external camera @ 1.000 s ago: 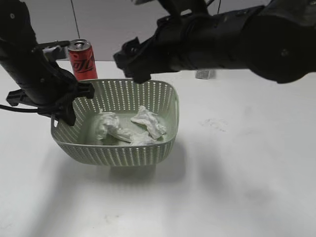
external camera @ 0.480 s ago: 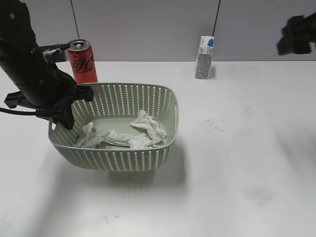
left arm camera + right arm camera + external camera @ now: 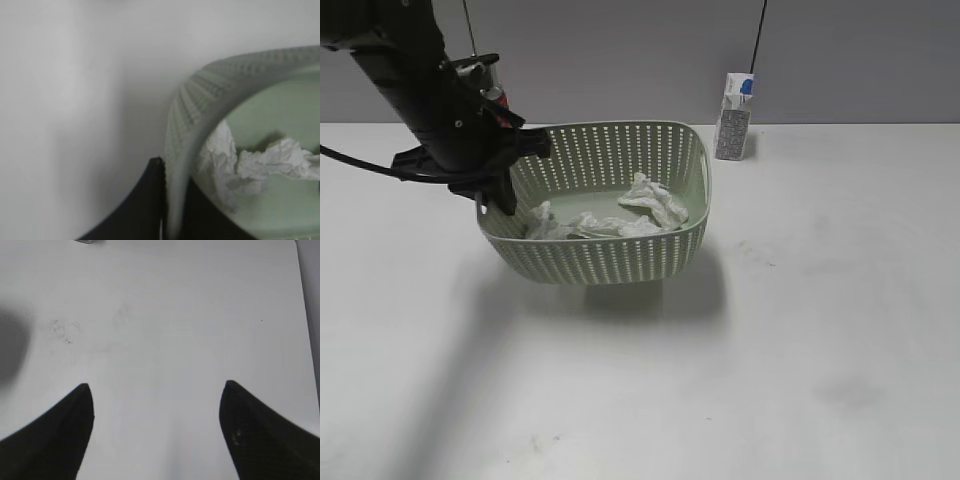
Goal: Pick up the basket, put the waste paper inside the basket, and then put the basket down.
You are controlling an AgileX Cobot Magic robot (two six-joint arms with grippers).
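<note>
The left pincer (image 3: 498, 188) is clamped on the left rim of the basket (image 3: 620, 255), one finger inside the wall and one outside, holding it tilted above the worktop (image 3: 770, 350) toward the far left corner. The waste paper (image 3: 650, 203) lies crumpled on the basket's floor. The right pincer (image 3: 156, 405) hangs wide open and empty over bare worktop, while a carton (image 3: 734, 116) stands upright at the far edge.
</note>
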